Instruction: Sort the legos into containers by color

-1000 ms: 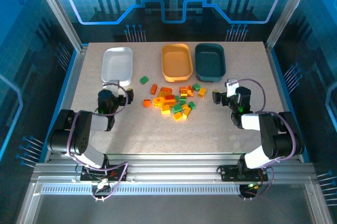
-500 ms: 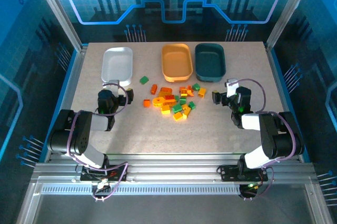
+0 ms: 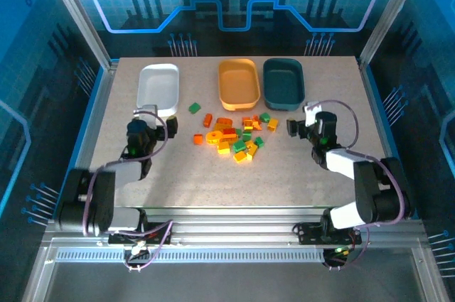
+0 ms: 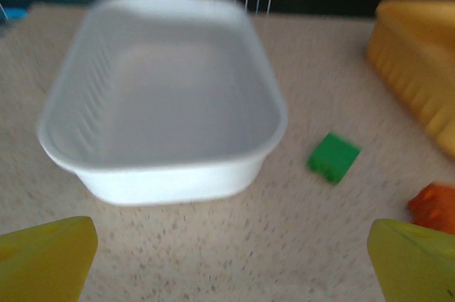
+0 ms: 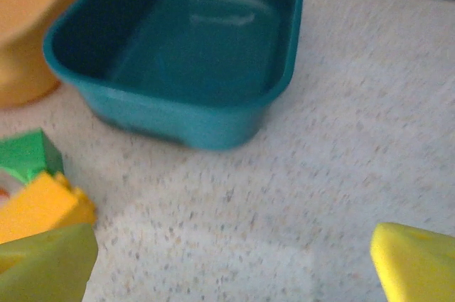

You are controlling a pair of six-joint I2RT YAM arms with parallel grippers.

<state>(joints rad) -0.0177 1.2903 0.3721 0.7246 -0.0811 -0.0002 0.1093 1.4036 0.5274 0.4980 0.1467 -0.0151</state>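
The legos lie in a loose heap of orange-red, green and yellow at the table's middle. One green brick sits apart, near the white tray. At the back stand the orange-yellow tray and the dark teal tray. My left gripper is open just short of the white tray, with nothing between its fingers. My right gripper is open in front of the teal tray, over bare table.
All three trays look empty. An orange-red brick shows by my left gripper's right finger. A green brick and a yellow brick lie beside my right gripper's left finger. Metal frame rails border the table.
My left arm has raised its gripper a little and shifted it slightly towards the white tray. My right gripper has hardly moved. No brick has moved.
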